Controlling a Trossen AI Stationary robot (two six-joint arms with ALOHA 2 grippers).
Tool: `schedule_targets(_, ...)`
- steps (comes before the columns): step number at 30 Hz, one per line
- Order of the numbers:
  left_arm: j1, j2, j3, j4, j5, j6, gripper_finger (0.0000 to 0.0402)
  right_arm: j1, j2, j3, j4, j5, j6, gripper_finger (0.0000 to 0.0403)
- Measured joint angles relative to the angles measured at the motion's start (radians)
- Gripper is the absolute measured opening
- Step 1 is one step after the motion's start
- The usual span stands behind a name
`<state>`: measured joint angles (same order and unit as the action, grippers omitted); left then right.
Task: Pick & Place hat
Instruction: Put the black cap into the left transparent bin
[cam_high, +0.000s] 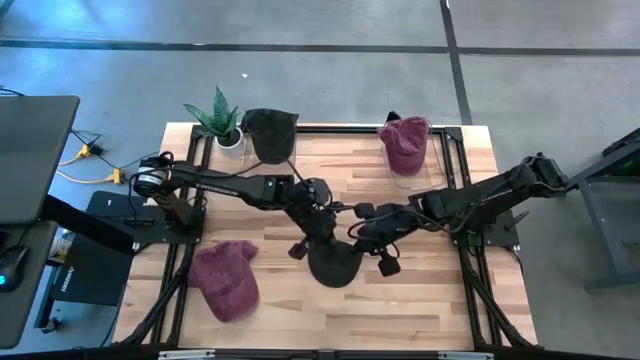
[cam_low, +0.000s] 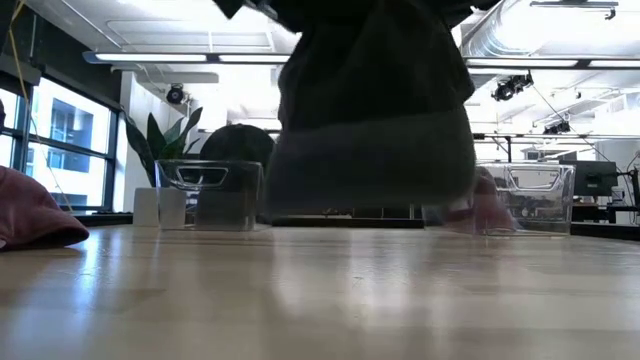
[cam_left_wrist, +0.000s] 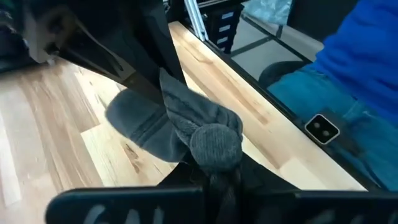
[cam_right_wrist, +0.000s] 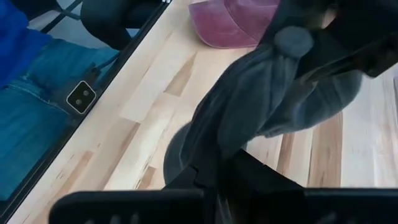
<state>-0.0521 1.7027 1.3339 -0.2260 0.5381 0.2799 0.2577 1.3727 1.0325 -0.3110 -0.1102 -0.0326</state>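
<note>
Two grippers meet on one dark grey hat (cam_high: 333, 262) near the table's middle. The left gripper (cam_high: 318, 228) pinches it from eleven o'clock, the right gripper (cam_high: 366, 237) from two o'clock, each clamped on cloth. The hat hangs between them, its opening downward, just above the wood. Both arms seem equally near.

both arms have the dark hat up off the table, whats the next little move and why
Probably carry it toward the back left bin, which already holds a dark hat. Both the left gripper and the right gripper appear shut on the dark grey hat, which hangs clear of the wood in the low view, so moving together should avoid stretching it.
</note>
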Motion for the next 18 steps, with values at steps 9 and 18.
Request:
schedule_targets(9,0.000,-0.041,0.082,-0.196,-0.024,0.081,0.0005,0.009,-0.007,0.001,-0.099,0.055,0.130,0.0071)
schedule_targets(18,-0.035,-0.188,0.080,-0.422,-0.336,0.103,0.0002,0.131,0.003,-0.001,-0.190,0.331,0.275,0.0127)
